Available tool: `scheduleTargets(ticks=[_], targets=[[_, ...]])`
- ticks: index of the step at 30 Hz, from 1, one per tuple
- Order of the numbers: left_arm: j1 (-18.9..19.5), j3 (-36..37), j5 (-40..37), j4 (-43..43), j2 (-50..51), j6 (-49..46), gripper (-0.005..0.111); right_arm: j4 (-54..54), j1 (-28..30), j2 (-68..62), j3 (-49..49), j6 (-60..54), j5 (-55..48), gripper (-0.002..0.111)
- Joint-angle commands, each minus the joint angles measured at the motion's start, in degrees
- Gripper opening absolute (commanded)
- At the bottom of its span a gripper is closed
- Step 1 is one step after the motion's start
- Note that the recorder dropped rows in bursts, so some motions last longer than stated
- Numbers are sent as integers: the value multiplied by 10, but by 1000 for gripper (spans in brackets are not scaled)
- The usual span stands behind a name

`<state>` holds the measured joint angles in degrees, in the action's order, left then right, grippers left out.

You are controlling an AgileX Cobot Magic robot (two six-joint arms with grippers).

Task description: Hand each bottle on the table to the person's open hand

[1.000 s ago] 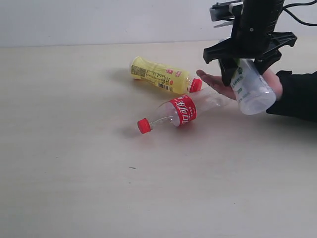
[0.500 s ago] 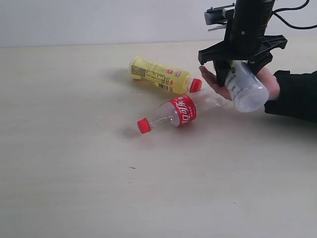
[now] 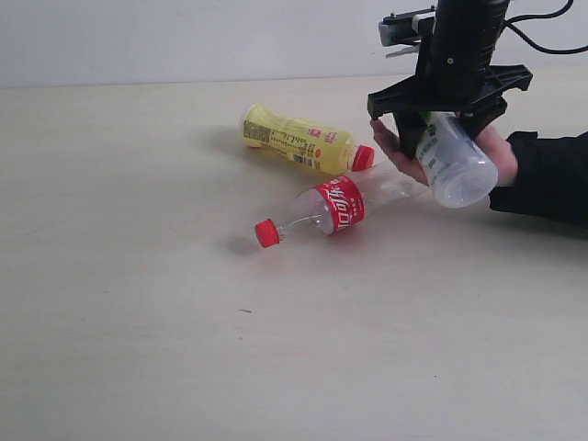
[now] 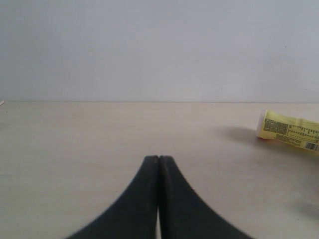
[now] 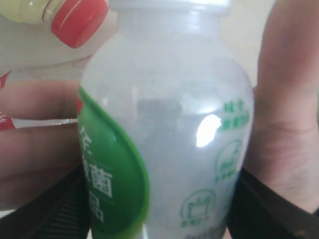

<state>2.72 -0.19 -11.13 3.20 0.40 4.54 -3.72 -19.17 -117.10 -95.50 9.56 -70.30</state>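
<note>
White-green bottle [image 3: 455,170]: gripped across its body by the right gripper [image 3: 441,138], fingers spread wide, both touching it; tilted over the person's hand [image 3: 393,152].
Release: probably best to open once the hand bears it, then rise straight.
Feel: smooth rounded translucent plastic, glossy label; apt to roll.
Left gripper [image 4: 158,199]: closed, empty.
Waiting: yellow bottle [image 3: 294,140], red-labelled bottle [image 3: 331,207], lying on the table [image 3: 138,322].
</note>
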Motion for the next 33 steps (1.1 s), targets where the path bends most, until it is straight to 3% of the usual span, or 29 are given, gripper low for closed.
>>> scheduleTargets(ticks=[1,8,14,16,17,19,22,23,29,33], targets=[[2,2,0,-3,-4,2,0,-3,3,-1,-5,-6,3,72],[2,2,0,-3,-4,2,0,-6,3,-1,-5,-5,3,73],[2,2,0,-3,-4,2,0,-26,2,32,-60,-6,3,73],[2,2,0,-3,-4,2,0,-26,2,58,-62,-56,3,71],[2,2,0,-3,-4,2,0,-26,2,74,-56,-70,3,68],[2,2,0,-3,-4,2,0,-30,2,117,-31,-75,3,52],[2,2,0,-3,-4,2,0,-45,2,227,43,-96,84,8],[2,2,0,-3,-4,2,0,-39,2,261,69,-105,118,0],[2,2,0,-3,-4,2,0,107,2,494,265,-217,330,0],[2,2,0,-3,-4,2,0,212,2,624,375,-300,391,0]])
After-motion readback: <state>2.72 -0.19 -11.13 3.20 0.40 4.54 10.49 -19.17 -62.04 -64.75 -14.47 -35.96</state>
